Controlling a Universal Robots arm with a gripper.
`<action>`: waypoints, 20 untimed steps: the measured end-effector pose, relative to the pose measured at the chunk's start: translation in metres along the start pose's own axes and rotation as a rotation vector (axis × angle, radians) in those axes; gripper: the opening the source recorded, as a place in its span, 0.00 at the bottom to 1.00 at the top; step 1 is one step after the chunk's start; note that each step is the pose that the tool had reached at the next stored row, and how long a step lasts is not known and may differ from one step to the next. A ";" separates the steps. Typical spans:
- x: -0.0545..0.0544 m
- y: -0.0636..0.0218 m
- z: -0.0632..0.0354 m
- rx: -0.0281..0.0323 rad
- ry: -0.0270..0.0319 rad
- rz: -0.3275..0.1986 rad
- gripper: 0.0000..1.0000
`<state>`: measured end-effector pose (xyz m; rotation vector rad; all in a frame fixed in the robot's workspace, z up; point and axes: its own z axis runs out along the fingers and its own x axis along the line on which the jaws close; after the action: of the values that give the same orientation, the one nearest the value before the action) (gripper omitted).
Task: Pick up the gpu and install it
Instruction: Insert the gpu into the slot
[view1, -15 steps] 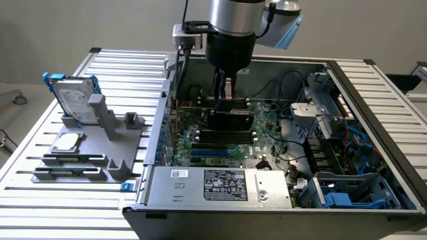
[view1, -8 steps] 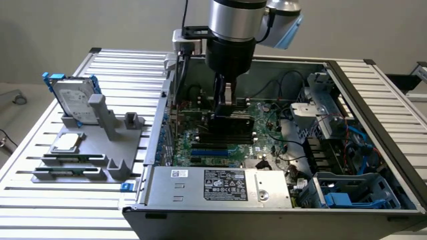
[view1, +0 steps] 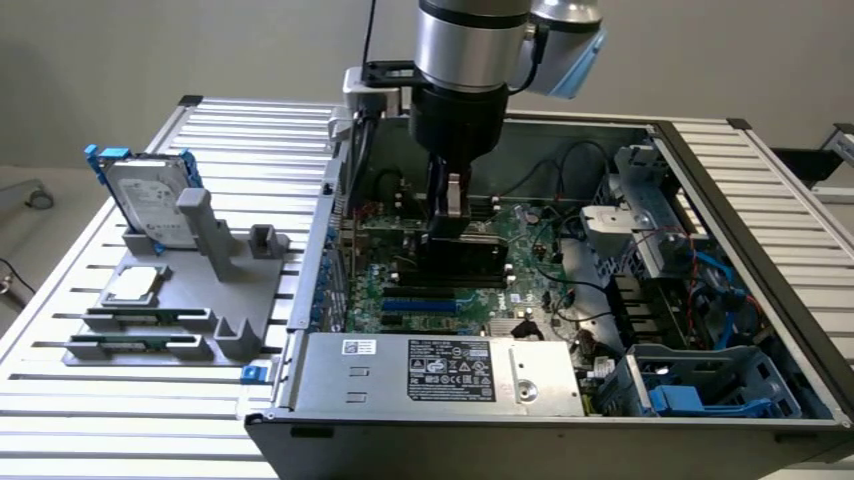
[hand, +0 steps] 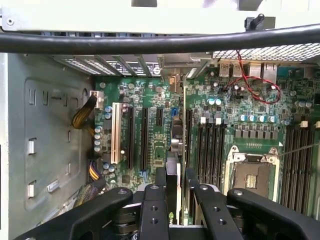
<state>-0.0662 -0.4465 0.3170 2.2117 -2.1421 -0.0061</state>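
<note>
A: Between the fingers of the end effector (hand: 175, 172), what is clamped?

B: The gpu (hand: 173, 206). It is one card, standing on edge with its black face upright. The end effector is closed on it, one finger on each face, and holds nothing else.

A: Which step is this?

B: The install, I judge. The pick-up is done, and the card hangs low inside the case (view1: 727, 205), over the motherboard (hand: 150, 97). I cannot tell whether its lower edge touches a slot, because the card and fingers hide that.

A: What does seating it call for?

B: By my reckoning, the card must stay upright. Its contact edge must line up with one slot along the whole length. Then it needs a straight push down with no tilt.

A: Count the slots beside it.

B: Toward the bare case wall there is one short black slot (hand: 159, 117), then two long black slots (hand: 131, 137), then one white slot (hand: 116, 135). On the card's other side is one empty processor socket (hand: 250, 175).

A: And farther off?

B: One power supply (view1: 441, 368) sits at the case's near end in the exterior view. Well apart, on the desk (view1: 94, 410) at the exterior view's left, is one grey holder (view1: 214, 335). It carries one hard drive (view1: 150, 200) standing upright, one processor chip (view1: 134, 285) and two memory sticks (view1: 140, 318).
</note>
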 end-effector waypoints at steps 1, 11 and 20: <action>0.000 0.0006 0.0009 0.0014 0.0000 0.000 0.26; 0.003 0.0040 0.0121 0.0097 0.0147 0.016 0.26; 0.003 0.0063 0.0224 0.0089 0.0180 0.050 0.26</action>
<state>-0.0734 -0.4506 0.2951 2.1541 -2.1912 0.0257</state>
